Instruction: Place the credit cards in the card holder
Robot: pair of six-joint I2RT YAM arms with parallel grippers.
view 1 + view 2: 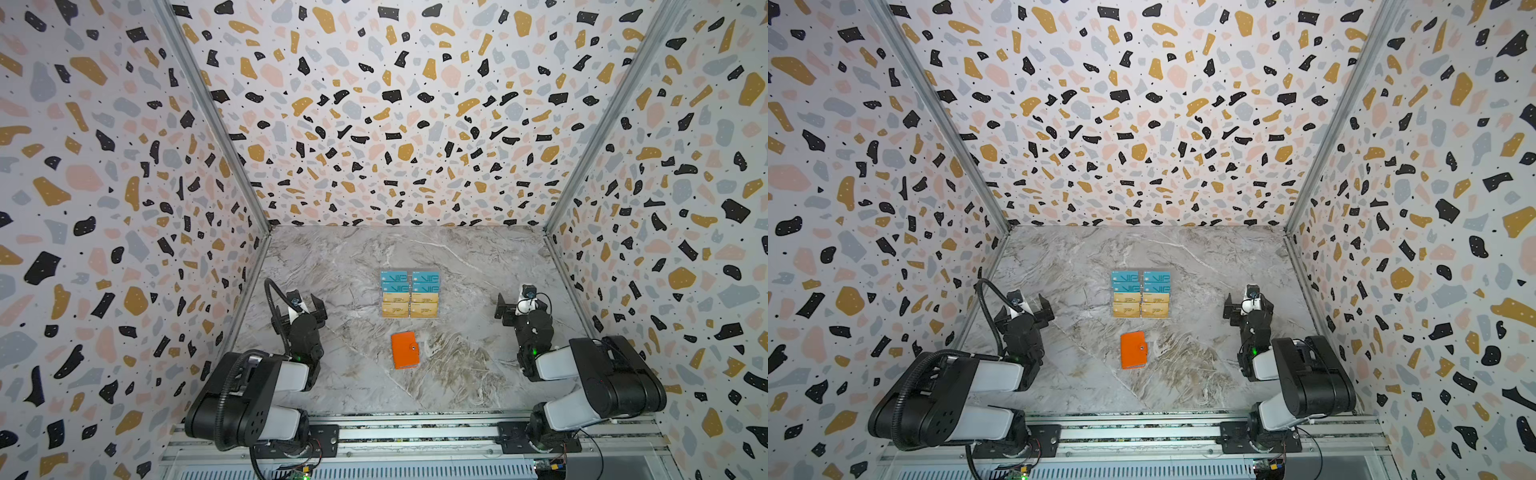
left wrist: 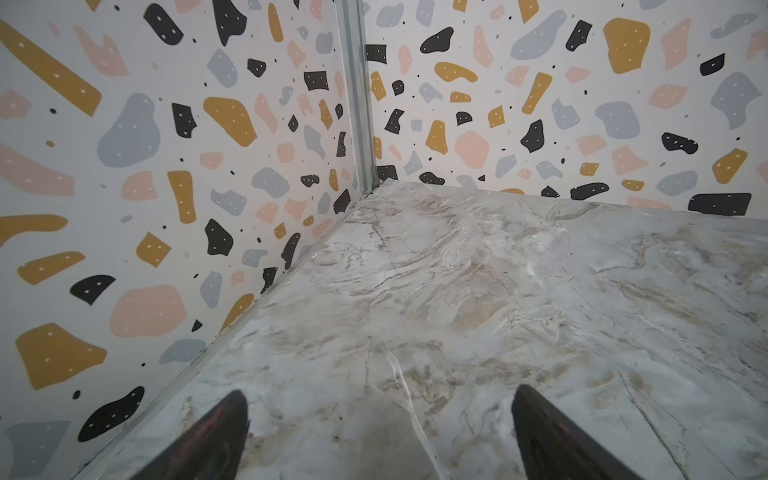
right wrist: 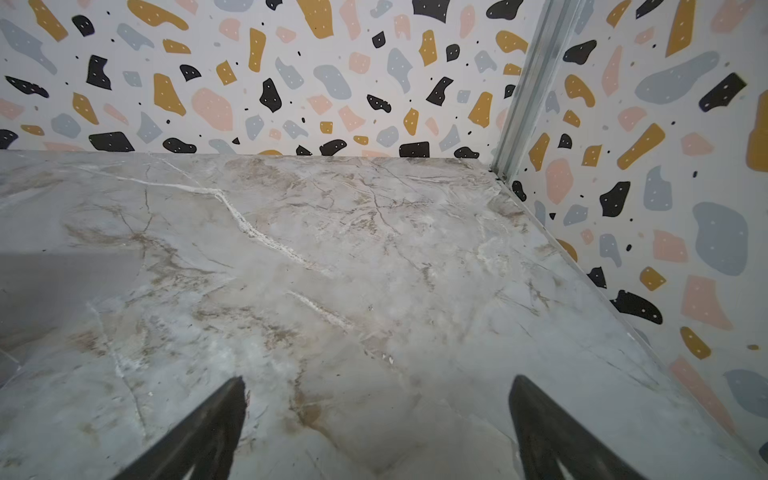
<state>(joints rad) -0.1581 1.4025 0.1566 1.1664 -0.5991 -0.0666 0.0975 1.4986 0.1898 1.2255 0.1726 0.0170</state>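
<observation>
Credit cards tiered on the counter centre, closed card holder just nearer, seemingly staged between left tool and right tool for either's reach; both tools spread, empty.

I see the left arm and right arm built alike: rounded black joint housings, white link covers; a ribbed black conduit loops over the left arm; a green light glows on each; black base plates show screws; the left hand has dark tapered fingers tinged red; the right hand looks plain black.
</observation>
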